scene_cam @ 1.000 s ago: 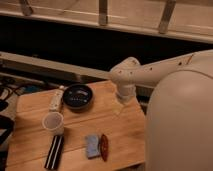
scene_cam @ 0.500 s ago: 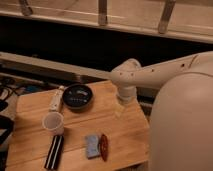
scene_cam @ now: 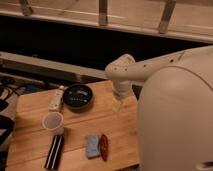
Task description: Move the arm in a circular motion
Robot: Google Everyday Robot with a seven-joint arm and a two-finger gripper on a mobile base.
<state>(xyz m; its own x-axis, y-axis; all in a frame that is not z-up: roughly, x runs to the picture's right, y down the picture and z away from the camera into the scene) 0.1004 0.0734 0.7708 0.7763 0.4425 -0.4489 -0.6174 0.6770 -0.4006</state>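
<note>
Wooden counter (scene_cam: 30,107) in the lower left, with a dark wall band behind it and a pale railing with upright posts (scene_cam: 102,12) along the top. Containers: a dark round bowl (scene_cam: 79,96) at the back of the counter, its inside too dark to tell any contents; a pale cup (scene_cam: 53,122) upright near the middle left, its inside pale with nothing made out in it. A white remote-like bar (scene_cam: 56,98) lies just beside the bowl on its left. A black flat bar (scene_cam: 54,151) lies at the front, below the cup. A blue sponge-like block (scene_cam: 92,145) and a reddish-brown item (scene_cam: 104,146) lie side by side at the front, touching or nearly so. The arm (scene_cam: 160,62), off-white with thick tubes, reaches in from the right to a bulbous joint over the counter's back right, then drops down. The gripper (scene_cam: 118,103) is the pale yellowish tip hanging right of the bowl, over the counter's back right part; it holds nothing that can be seen, whether it touches the wood can't be told, and how far it is spread can't be told. A big off-white robot body (scene_cam: 175,125) hides the counter's right edge. Dark cables (scene_cam: 6,92) are cut off at the left border.
</note>
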